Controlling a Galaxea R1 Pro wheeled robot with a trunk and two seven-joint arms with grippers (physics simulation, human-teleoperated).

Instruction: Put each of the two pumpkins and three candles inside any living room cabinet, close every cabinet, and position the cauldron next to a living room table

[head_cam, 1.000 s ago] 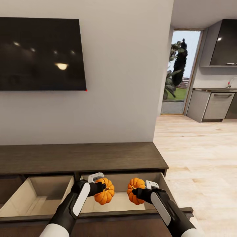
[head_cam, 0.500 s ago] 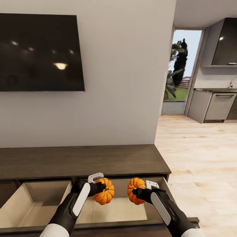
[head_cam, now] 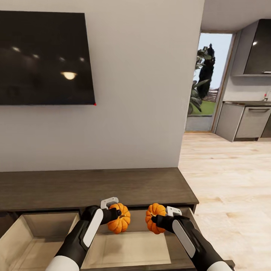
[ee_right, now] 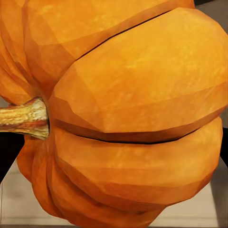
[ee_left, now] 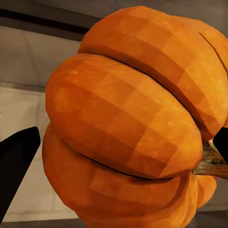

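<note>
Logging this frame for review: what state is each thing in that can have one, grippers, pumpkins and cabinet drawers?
left gripper: shut on the left pumpkin.
right gripper: shut on the right pumpkin.
left pumpkin: held in the air over an open drawer.
right pumpkin: held in the air over the same drawer.
cabinet: two drawers pulled out.
right drawer: open, pale inside bare.
left drawer: open, nothing seen inside.

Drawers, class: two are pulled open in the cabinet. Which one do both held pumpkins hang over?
The right drawer: both pumpkins hang above it. The left drawer has no pumpkin over it.
</note>
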